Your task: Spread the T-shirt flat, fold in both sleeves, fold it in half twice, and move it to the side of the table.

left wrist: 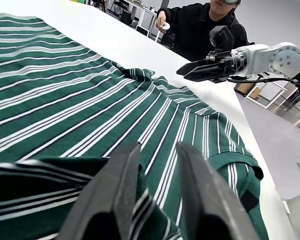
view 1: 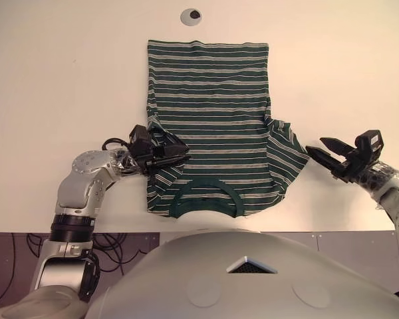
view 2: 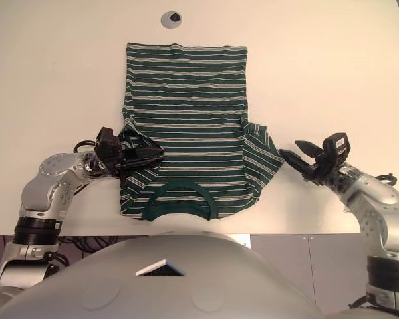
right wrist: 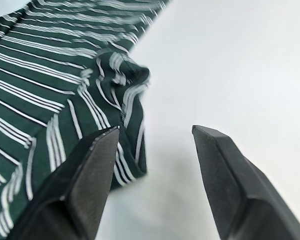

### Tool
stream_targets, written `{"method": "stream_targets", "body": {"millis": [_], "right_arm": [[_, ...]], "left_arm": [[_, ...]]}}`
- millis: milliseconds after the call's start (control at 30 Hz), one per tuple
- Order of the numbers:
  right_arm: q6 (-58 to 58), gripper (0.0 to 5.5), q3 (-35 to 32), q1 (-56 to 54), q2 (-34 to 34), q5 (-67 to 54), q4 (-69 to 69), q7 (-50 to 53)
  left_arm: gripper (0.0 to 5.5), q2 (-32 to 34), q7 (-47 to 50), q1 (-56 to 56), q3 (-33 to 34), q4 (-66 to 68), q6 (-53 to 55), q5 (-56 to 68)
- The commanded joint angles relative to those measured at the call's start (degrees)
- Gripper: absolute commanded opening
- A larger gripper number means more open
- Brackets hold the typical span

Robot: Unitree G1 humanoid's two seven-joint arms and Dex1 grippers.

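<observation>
The T-shirt lay flat on the white table, between the two sets of jaws. Its left sleeve was turned in over the body. The right sleeve stuck out, rumpled, with a raised ridge at its edge.

The left gripper sat over the folded left sleeve, its jaws nearly together with a pinch of striped cloth between them, as far as the left wrist view showed. The right gripper hung just beside the outer edge of the right sleeve, over bare table, jaws partly open and holding nothing.

The main risk was at the right sleeve. If those jaws closed on the ridge alone, they would likely catch one layer, and the fold would come out skewed or drag the body sideways. If the left jaws lifted without letting go, the finished fold could be pulled open.

The shirt's long axis ran straight away from the robot. The collar was at the near end, level with the jaws or slightly nearer, and the hem was at the far end.
</observation>
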State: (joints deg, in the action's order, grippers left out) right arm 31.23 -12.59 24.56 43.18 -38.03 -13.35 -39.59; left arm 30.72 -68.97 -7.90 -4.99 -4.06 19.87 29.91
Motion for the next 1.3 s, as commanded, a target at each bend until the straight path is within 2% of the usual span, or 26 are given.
{"method": "stream_targets", "body": {"millis": [33, 167, 267, 367, 500, 700, 967, 1167, 1300], "right_arm": [[4.5, 2.67, 0.5, 1.4, 0.7, 0.3, 0.0, -1.4], [6.8, 2.67, 0.4, 1.6, 0.7, 0.3, 0.0, -2.8], [9.0, 2.13, 0.0, 2.5, 0.2, -1.9, -1.9, -4.5], [9.6, 1.61, -0.2, 2.0, -0.5, -2.1, -2.2, -4.4], [7.1, 0.97, 0.9, 2.6, -0.8, 0.6, -2.1, -4.7], [5.9, 0.05, -0.1, 2.6, -2.2, 0.5, -2.9, -4.8], [6.3, 0.05, -1.2, 5.2, -4.6, -3.9, -13.8, -4.6], [7.7, 0.05, 0.7, 5.0, -5.6, -5.3, -19.8, -2.8], [9.6, 0.05, 6.5, 1.5, -7.3, -5.3, -23.0, 0.2]], "left_arm": [[2.0, 1.3, 0.0, -1.1, -0.8, -2.1, 0.5, -0.5], [2.46, 1.5, 1.0, -2.0, -0.8, -4.0, -1.3, -1.4], [2.84, 0.3, 3.8, -1.2, 0.7, -5.1, -3.9, -2.5], [2.84, 1.7, 3.0, -2.8, 1.8, -8.6, -6.9, -2.2], [2.84, 5.5, -2.6, -6.9, 0.1, -7.3, -16.6, -6.7], [2.84, 8.8, -7.0, -13.9, 5.5, -13.2, -19.2, -0.1], [2.84, 14.1, -10.0, -22.4, 15.5, -11.8, -22.0, 0.5], [2.84, 15.2, -11.6, -23.3, 15.4, -5.0, -35.5, -8.4], [2.84, 17.1, -10.1, -20.9, 13.6, 0.9, -44.1, -17.0]]}}
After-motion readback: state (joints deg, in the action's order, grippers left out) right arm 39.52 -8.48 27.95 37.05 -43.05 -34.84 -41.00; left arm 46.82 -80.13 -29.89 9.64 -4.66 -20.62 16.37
